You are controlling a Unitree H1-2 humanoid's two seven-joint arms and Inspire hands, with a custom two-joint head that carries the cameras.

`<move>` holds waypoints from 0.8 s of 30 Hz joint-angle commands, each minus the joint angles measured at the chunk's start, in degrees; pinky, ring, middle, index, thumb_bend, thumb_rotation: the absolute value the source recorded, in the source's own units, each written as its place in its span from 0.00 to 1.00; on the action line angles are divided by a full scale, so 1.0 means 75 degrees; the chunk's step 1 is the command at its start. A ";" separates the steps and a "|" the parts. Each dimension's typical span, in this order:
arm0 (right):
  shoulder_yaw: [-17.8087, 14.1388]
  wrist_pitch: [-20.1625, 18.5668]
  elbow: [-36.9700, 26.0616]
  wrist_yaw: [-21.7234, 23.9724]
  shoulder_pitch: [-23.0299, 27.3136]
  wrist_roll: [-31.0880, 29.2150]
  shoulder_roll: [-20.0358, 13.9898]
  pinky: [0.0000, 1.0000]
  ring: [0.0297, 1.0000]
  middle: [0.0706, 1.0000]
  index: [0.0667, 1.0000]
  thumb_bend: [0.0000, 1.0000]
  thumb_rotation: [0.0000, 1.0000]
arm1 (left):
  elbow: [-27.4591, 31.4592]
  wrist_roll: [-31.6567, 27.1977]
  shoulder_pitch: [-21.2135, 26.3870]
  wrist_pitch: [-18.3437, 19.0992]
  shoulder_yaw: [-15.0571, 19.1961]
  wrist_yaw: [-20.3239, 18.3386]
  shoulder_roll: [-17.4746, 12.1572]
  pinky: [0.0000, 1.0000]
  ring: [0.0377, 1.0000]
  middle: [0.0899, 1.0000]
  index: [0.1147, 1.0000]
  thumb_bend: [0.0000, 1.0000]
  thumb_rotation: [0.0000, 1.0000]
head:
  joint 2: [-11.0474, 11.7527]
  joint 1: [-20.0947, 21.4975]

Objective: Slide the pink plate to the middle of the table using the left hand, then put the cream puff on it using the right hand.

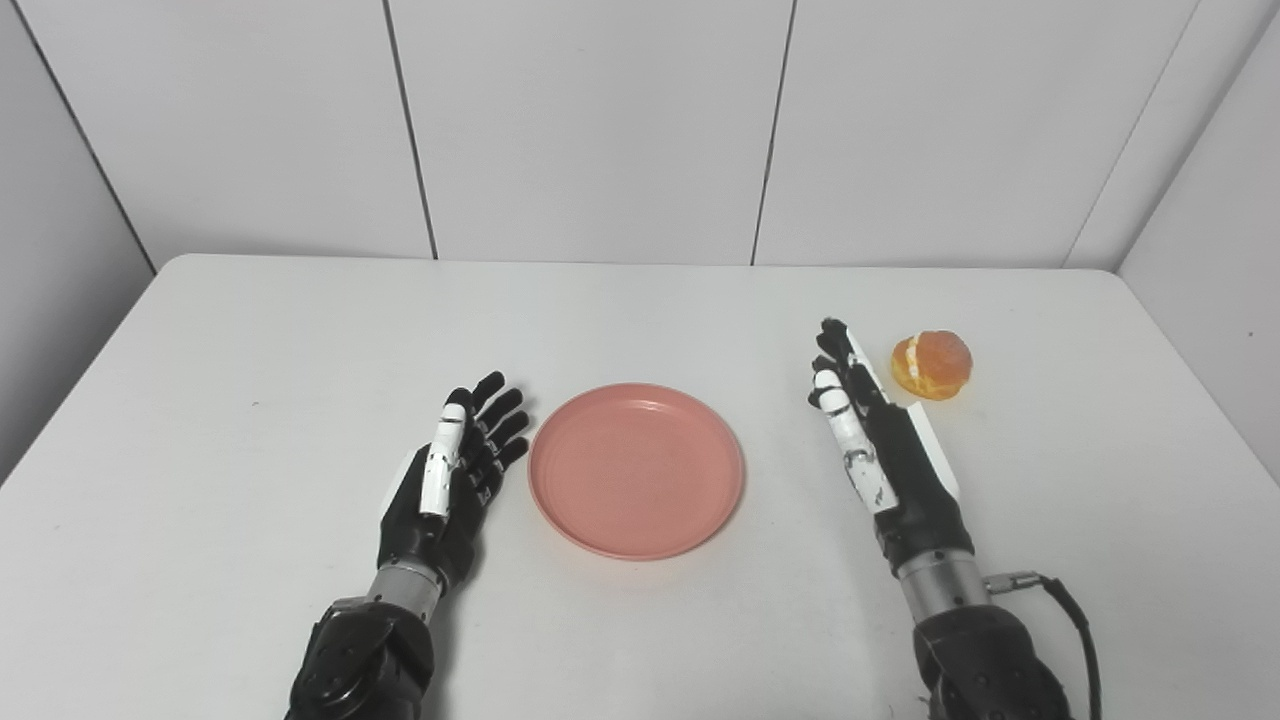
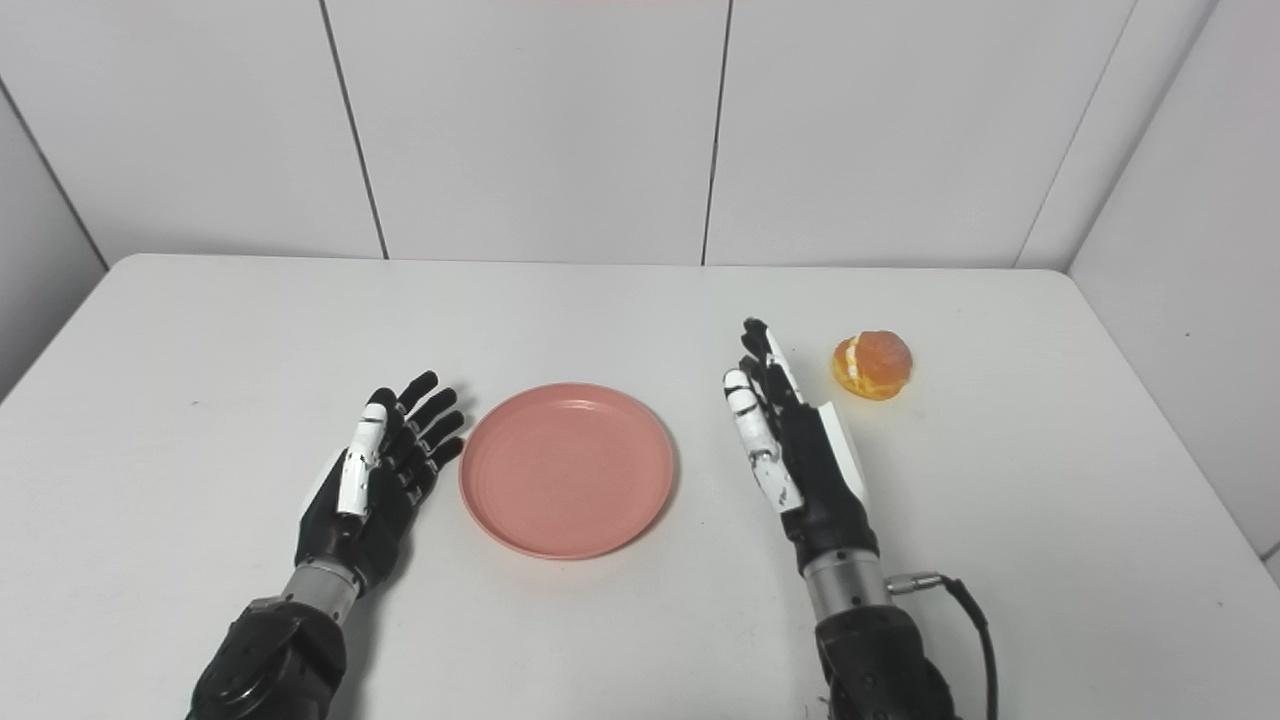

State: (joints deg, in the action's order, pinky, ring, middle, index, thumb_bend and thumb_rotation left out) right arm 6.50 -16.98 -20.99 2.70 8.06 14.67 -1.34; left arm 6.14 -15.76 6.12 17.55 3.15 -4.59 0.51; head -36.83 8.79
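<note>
The pink plate [image 1: 636, 468] lies flat near the middle of the white table [image 1: 250, 350], with nothing on it. My left hand [image 1: 452, 470] rests just left of the plate's rim, open, fingers spread and pointing away from me, a small gap from the rim. The cream puff [image 1: 932, 364], golden with a cream seam, sits on the table at the right. My right hand [image 1: 878, 440] stands edge-up between plate and puff, open, its fingertips a short way left of the puff and holding nothing.
White wall panels [image 1: 600, 120] close off the table's far edge and both sides. A black cable [image 1: 1075, 610] loops from my right wrist.
</note>
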 commanded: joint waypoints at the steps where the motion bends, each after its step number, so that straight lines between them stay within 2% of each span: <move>1: -0.0060 0.0395 -0.0118 -0.0136 0.0249 0.0162 -0.0091 0.86 0.90 0.92 0.93 0.36 1.00 | 0.0024 0.0076 0.0050 -0.0454 -0.0016 -0.0128 -0.0082 0.94 0.91 0.91 0.88 0.45 1.00 | 0.0053 0.0076; 6: 0.0006 0.0077 -0.0396 -0.0176 0.0608 0.0919 -0.0355 0.84 0.90 0.91 0.90 0.37 1.00 | -0.0171 0.0198 -0.0127 -0.0869 -0.0064 -0.0310 -0.0277 0.95 0.91 0.91 0.89 0.45 1.00 | 0.0231 0.0511; 10: 0.0021 0.0275 -0.0312 -0.0211 0.0922 0.1434 -0.0602 0.82 0.88 0.89 0.89 0.38 1.00 | -0.0431 0.0123 -0.0274 -0.1204 -0.0023 -0.0540 -0.0443 0.95 0.92 0.92 0.89 0.46 1.00 | 0.0370 0.0875; 13: -0.0022 0.0301 -0.0209 -0.0235 0.1166 0.1635 -0.0734 0.79 0.86 0.88 0.88 0.39 0.94 | -0.0567 0.0033 -0.0352 -0.1304 0.0025 -0.0638 -0.0484 0.95 0.93 0.92 0.89 0.48 1.00 | 0.0441 0.0971; 16: -0.0104 0.0195 -0.0116 -0.0172 0.1441 0.1741 -0.0889 0.78 0.86 0.89 0.88 0.44 0.87 | -0.0697 -0.0024 -0.0393 -0.1328 0.0069 -0.0684 -0.0507 0.97 0.94 0.92 0.90 0.48 1.00 | 0.0495 0.1075; 18: -0.0123 0.0230 0.0001 -0.0133 0.1608 0.1888 -0.1073 0.78 0.86 0.89 0.89 0.46 0.86 | -0.0801 -0.0069 -0.0380 -0.1408 0.0091 -0.0753 -0.0545 0.97 0.94 0.93 0.90 0.48 1.00 | 0.0523 0.1128; 22: -0.0108 0.0026 0.0223 -0.0012 0.1936 0.2303 -0.1403 0.79 0.87 0.90 0.90 0.53 0.82 | -0.0912 -0.0138 -0.0356 -0.1532 0.0137 -0.0855 -0.0602 0.97 0.94 0.93 0.90 0.48 1.00 | 0.0579 0.1267; 24: -0.0098 -0.0074 0.0355 0.0059 0.2103 0.2527 -0.1561 0.74 0.85 0.89 0.89 0.61 0.74 | -0.0959 -0.0141 -0.0352 -0.1562 0.0159 -0.0876 -0.0639 0.98 0.94 0.93 0.90 0.47 1.00 | 0.0583 0.1306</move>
State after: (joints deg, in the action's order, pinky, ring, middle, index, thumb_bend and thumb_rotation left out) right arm 6.18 -16.99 -17.67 3.25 20.58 32.25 -12.14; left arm 0.40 -16.64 3.83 5.51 4.12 -11.02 -3.49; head -32.43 18.46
